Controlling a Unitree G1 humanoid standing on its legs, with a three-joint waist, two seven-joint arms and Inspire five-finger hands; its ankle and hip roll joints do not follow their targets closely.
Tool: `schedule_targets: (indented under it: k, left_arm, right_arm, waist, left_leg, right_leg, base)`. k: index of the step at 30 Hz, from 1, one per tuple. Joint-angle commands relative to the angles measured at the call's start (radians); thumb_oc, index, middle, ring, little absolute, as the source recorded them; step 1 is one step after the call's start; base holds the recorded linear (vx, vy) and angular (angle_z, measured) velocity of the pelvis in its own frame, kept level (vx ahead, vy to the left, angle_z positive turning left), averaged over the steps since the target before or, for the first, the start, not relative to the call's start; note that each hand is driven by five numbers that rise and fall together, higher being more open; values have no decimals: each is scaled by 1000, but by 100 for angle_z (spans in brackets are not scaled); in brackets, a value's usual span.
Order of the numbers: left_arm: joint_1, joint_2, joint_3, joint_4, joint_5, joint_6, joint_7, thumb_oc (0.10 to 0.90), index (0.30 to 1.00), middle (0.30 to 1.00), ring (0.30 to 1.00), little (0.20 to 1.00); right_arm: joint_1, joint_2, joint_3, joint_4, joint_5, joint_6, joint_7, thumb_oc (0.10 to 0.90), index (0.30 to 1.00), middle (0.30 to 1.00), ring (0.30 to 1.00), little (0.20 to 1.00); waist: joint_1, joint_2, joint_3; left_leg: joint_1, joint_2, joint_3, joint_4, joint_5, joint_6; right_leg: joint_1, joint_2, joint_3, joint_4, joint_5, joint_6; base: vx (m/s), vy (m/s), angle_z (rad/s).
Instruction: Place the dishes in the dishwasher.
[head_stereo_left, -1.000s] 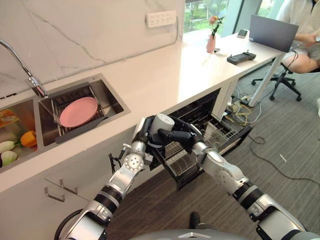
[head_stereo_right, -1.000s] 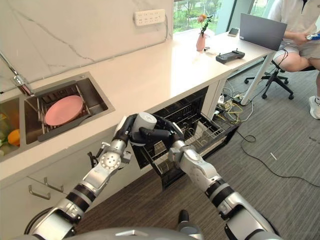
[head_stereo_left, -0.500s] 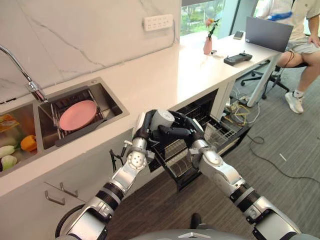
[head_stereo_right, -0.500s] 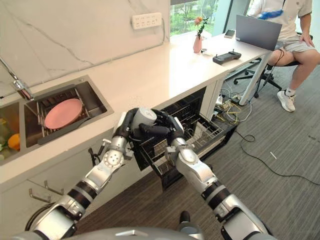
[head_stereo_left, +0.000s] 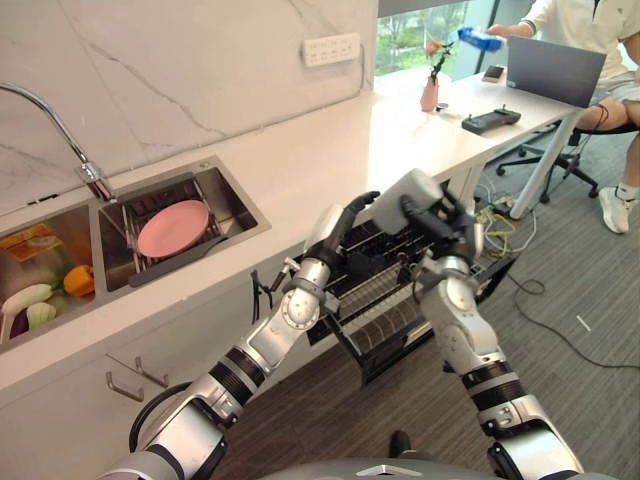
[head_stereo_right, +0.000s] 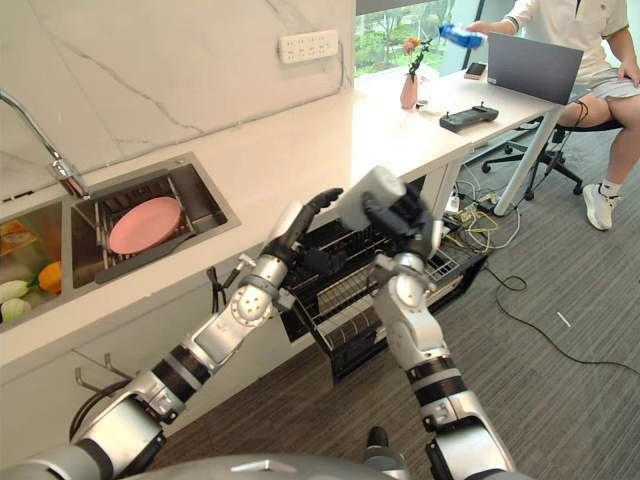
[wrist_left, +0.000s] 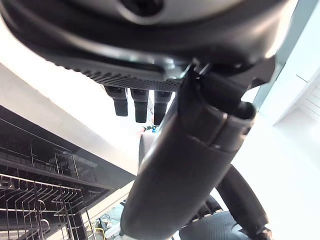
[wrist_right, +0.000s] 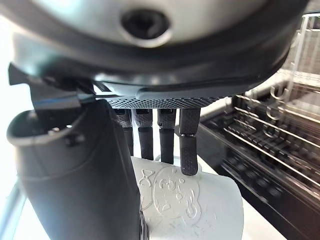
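A white cup (head_stereo_left: 398, 189) is held on its side by my right hand (head_stereo_left: 437, 216), above the pulled-out dishwasher rack (head_stereo_left: 385, 292) and level with the counter edge. In the right wrist view the fingers (wrist_right: 187, 145) curl over the embossed cup (wrist_right: 192, 202). My left hand (head_stereo_left: 340, 222) hovers just left of the cup with straight fingers (wrist_left: 135, 102) and holds nothing. A pink plate (head_stereo_left: 172, 213) lies on the wire rack in the sink (head_stereo_left: 235, 195).
The neighbouring basin holds vegetables (head_stereo_left: 45, 300) under a faucet (head_stereo_left: 92, 178). A vase (head_stereo_left: 431, 92), a controller (head_stereo_left: 490, 119) and a laptop (head_stereo_left: 555, 70) stand on the far desk, where a person (head_stereo_left: 600, 25) sits. Cables (head_stereo_left: 500, 225) lie beside the dishwasher.
The cup went from both hands to my right hand alone, which lifted it up and to the right. My left hand let go and straightened its fingers. The camera shifted.
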Motion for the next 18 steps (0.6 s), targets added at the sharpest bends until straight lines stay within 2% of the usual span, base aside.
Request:
schedule_targets:
  k: [1,5,9,10,12,13,15,16,17,18]
  left_arm:
    - [-112,6,-21,-91,35,-112,11,800,900,900,900,900]
    - [-67,42,13,-138,-8,-123,-31,800,900,900,900,900]
    - [52,97,82,-188,-134,-135,-92,800,900,900,900,900]
    - [130,131,122,-220,-203,-133,-134,800,900,900,900,900]
    - [177,146,144,-234,-236,-129,-155,800,900,900,900,900]
    - [256,170,192,-239,-280,-119,-183,800,900,900,900,900]
    - [301,179,213,-239,-297,-111,-196,800,900,900,900,900]
    - [376,196,257,-227,-306,-96,-222,800,900,900,900,900]
    - [380,197,260,-230,-306,-95,-223,800,900,900,900,900]
    - [442,213,291,-219,-301,-86,-246,800,900,900,900,900]
  right_arm:
    - [-161,-4,-75,-93,-113,-133,-11,400,300,300,300,300]
    - [-140,-46,-139,-97,-158,-128,-18,400,300,300,300,300]
    - [-70,-97,-187,-106,-195,-100,27,400,300,300,300,300]
    - [-25,-113,-198,-114,-192,-84,69,400,300,300,300,300]
    - [5,-120,-200,-116,-193,-72,94,400,300,300,300,300]
    - [51,-129,-199,-109,-192,-49,140,400,300,300,300,300]
    - [73,-132,-195,-104,-197,-33,164,400,300,300,300,300]
    - [110,-139,-193,-87,-218,2,209,400,300,300,300,300]
    - [111,-138,-192,-87,-219,3,210,400,300,300,300,300]
    - [129,-139,-184,-63,-225,22,248,400,300,300,300,300]
  waist:
    - [-10,-54,-26]
    - [-3,-56,-24]
    - [8,-61,-19]
    - [15,-63,-14]
    - [17,-65,-15]
    - [26,-68,-7]
    - [27,-70,-9]
    - [37,-72,-2]
    - [35,-73,-4]
    - [47,-74,0]
  left_leg:
    - [-28,-13,-15,11,-20,6]
    - [-30,-14,-23,10,-20,6]
    - [-34,-15,-30,10,-20,6]
    - [-36,-15,-31,11,-19,7]
    - [-36,-14,-32,11,-19,6]
    - [-42,-12,-35,12,-15,5]
    - [-44,-11,-37,12,-14,5]
    - [-50,-9,-42,12,-11,4]
    - [-50,-9,-43,12,-11,4]
    - [-55,-7,-47,13,-8,3]
  right_leg:
    - [91,-95,-17,24,-188,93]
    - [93,-95,-22,24,-189,94]
    - [96,-96,-27,25,-189,94]
    - [97,-97,-31,26,-190,94]
    - [98,-97,-33,26,-190,94]
    - [98,-97,-38,27,-190,93]
    - [99,-97,-41,27,-191,92]
    - [99,-97,-47,27,-192,91]
    - [99,-97,-48,27,-192,91]
    - [99,-97,-56,27,-193,91]
  base:
    - [0,0,0]
    - [0,0,0]
    - [-1,0,1]
    - [5,-3,9]
    - [4,-6,10]
    - [-7,-7,10]
    - [-3,-2,13]
    - [6,3,13]
    - [6,3,14]
    - [6,0,15]
